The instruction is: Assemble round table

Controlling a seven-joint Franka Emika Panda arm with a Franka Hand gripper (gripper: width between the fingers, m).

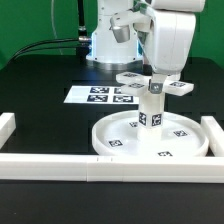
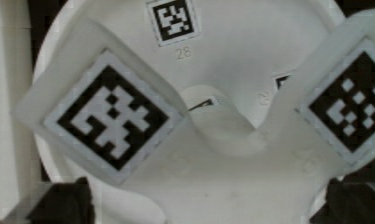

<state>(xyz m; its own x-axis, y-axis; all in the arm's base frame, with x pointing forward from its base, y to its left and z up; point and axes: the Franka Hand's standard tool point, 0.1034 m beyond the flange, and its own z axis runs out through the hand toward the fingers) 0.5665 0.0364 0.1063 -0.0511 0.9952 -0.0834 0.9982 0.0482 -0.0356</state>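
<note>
Gripper: my gripper (image 1: 153, 76) spread wide, holding nothing, just above the foot piece (image 1: 152, 86).
Leg (image 1: 151, 107): upright in the disc (image 1: 120, 142), foot piece on top.
Disc: on the desk (image 1: 40, 85), against the rails (image 1: 60, 165).

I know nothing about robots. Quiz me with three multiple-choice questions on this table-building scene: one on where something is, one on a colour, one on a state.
1. Where does the short white cylindrical leg stand?
A. Upright on the middle of the large white rimmed round disc
B. Lying on the flat white marker board
C. Outside the straight white border rails

2. What colour is the tabletop under the parts?
A. Red
B. Black
C. Yellow

3. How is the small white cross-shaped foot piece placed?
A. Flat on the tabletop beside the disc
B. Leaning against a rail
C. On top of the leg, under the gripper

Answers: 1 A, the leg rises from the disc's centre. 2 B, the surface is dark all round. 3 C, its arms spread at the leg's top, above the disc.
</note>
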